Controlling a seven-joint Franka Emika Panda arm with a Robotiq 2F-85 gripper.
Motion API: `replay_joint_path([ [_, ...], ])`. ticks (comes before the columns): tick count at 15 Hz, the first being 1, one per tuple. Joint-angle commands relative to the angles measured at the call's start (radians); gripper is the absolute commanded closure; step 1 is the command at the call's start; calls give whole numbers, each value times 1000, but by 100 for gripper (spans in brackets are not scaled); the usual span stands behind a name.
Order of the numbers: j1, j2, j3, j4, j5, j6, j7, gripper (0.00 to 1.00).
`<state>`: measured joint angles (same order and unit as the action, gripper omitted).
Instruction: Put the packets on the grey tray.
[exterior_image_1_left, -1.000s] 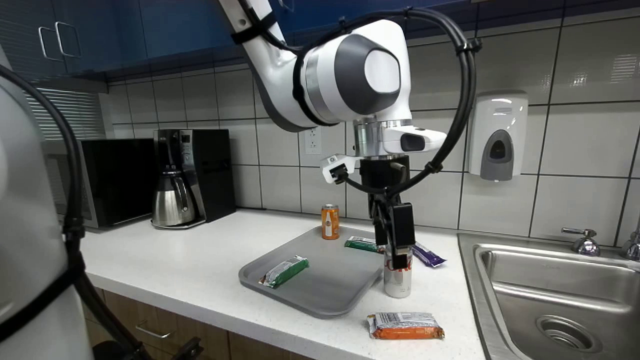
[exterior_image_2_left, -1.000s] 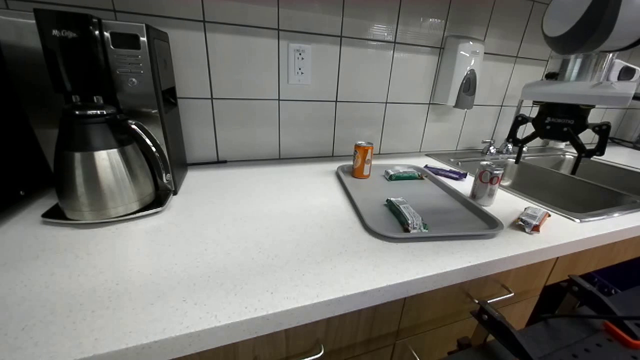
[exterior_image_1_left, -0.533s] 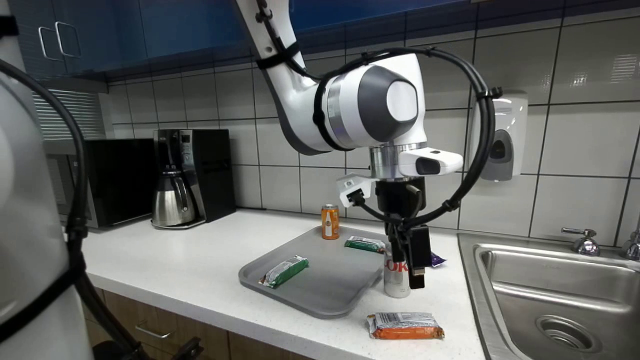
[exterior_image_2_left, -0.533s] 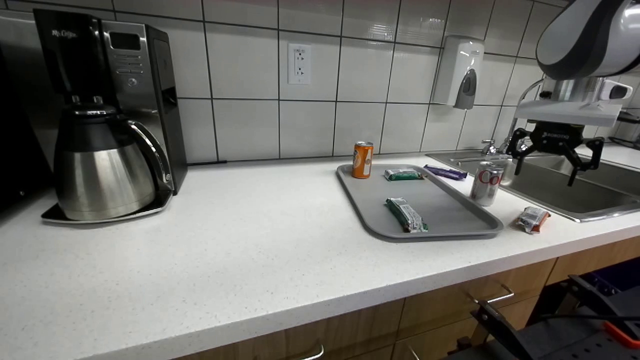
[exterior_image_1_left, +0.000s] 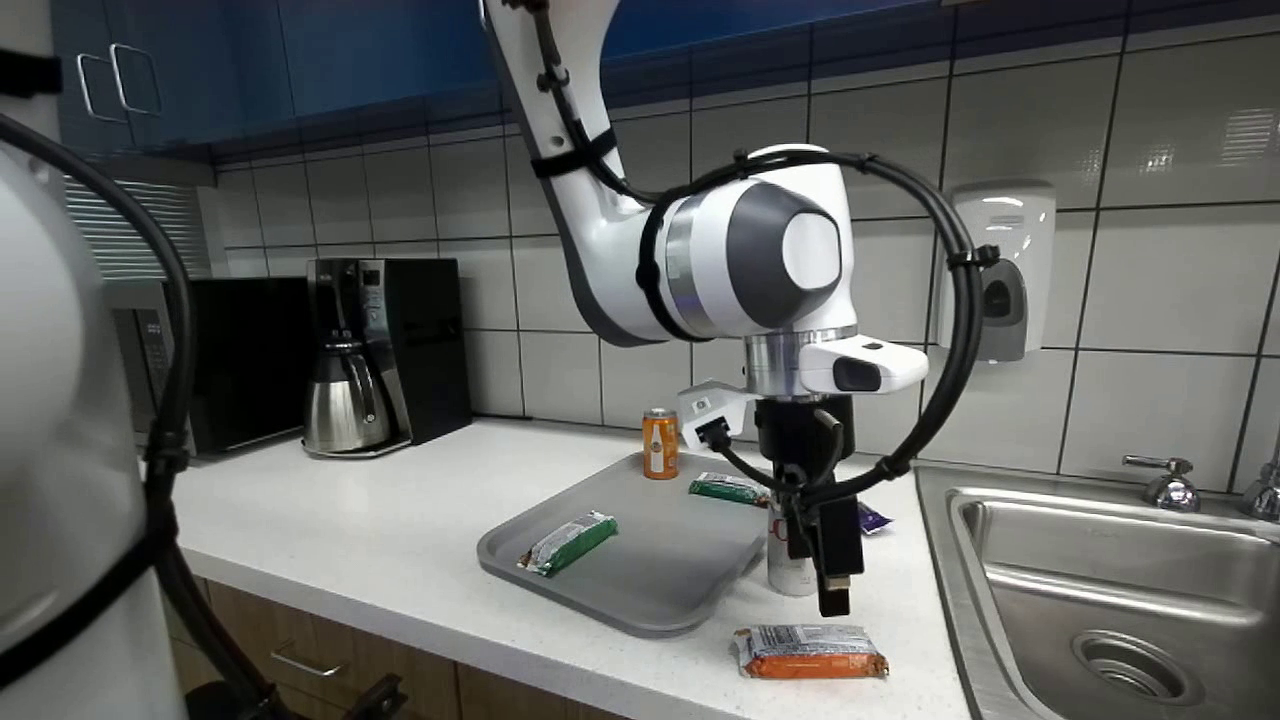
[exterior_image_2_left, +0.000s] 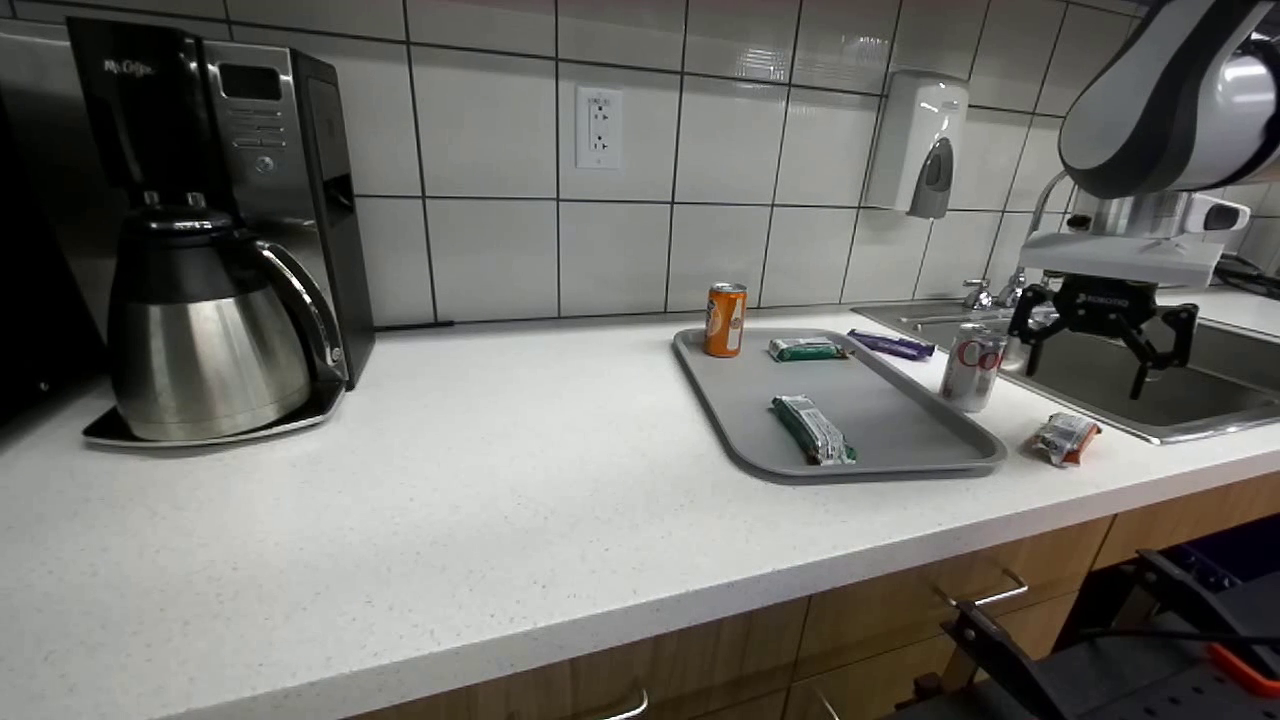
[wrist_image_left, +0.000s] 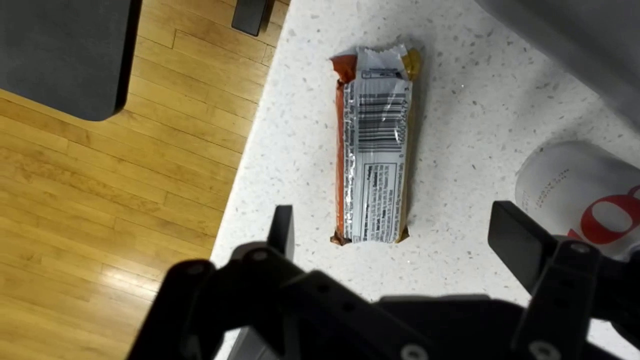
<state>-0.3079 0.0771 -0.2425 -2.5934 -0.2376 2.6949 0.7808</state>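
We have the Robotiq gripper (exterior_image_2_left: 1087, 372) spread wide, fingers well apart, pointing down in the air above the speckled white countertop (exterior_image_2_left: 450, 500). Orange packet (wrist_image_left: 377, 150): flat on the countertop near its front edge, off the grey tray (exterior_image_2_left: 890, 420), between tray and steel sink (exterior_image_1_left: 963, 580). In the wrist view we see its barcode side up, near end framed between the two fingertips; gripper sits higher, apart from it.

Near green packet (exterior_image_1_left: 568, 543): on the tray, slanted, toward the front. Far green packet (exterior_image_2_left: 808, 349): also on the tray, toward the wall. Purple packet (exterior_image_2_left: 892, 345): on the countertop just past the tray's edge, sink side; in an exterior view only one end shows past the gripper. We can't tell if it touches the rim.

Orange soda can (exterior_image_2_left: 725, 320): upright in a back corner of the tray. Silver Coke can (exterior_image_2_left: 973, 368): upright on the countertop just beside the tray, rim contact unclear to us, partly covered by the gripper in an exterior view. In the wrist view it's cut off by the picture edge, just past one finger.

Background, quick: coffee maker (exterior_image_2_left: 250, 125) with steel carafe (exterior_image_2_left: 215, 350), well apart from the tray; soap dispenser (exterior_image_2_left: 915, 145) and outlet (exterior_image_2_left: 599, 128) on the tiled wall (exterior_image_2_left: 490, 130); wood drawers (exterior_image_2_left: 900, 575) below.
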Motion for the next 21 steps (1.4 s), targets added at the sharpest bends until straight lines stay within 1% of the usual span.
replay_joint_path([
  [1, 44, 46, -45, 19, -33, 32, 53, 0],
  [10, 111, 132, -119, 29, 1, 105, 26, 0],
  [16, 162, 173, -149, 32, 12, 118, 23, 0],
  [21, 190, 192, -165, 37, 24, 118, 18, 0],
])
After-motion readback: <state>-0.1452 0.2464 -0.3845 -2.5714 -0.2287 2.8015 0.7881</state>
